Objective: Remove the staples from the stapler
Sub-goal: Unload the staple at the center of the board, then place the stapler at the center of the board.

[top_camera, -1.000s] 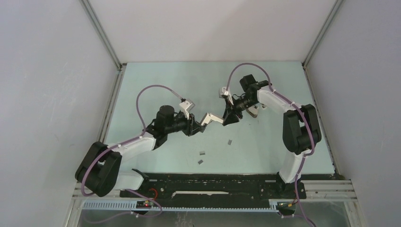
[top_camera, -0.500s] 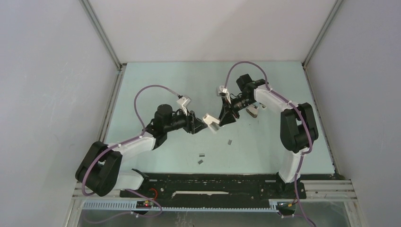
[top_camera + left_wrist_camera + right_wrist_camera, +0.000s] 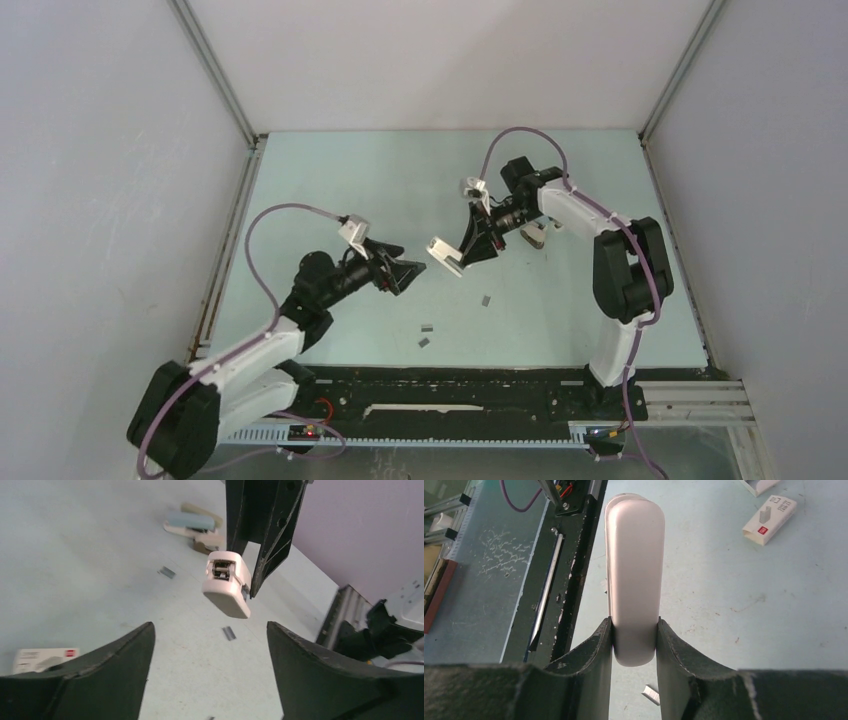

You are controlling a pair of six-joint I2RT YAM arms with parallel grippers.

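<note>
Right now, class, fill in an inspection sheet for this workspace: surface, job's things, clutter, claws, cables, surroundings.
Surface: pale green table, lightly scuffed.
Job's things: stapler held up off the table; loose staples scattered on the table.
Clutter: small white box; pale-blue and tan items lying together on the table.
Claws: left claw open, empty, apart from the stapler; right claw shut on the stapler.
Cables: a purple cable loops along each arm.
Surroundings: plain grey walls; metal frame.
</note>
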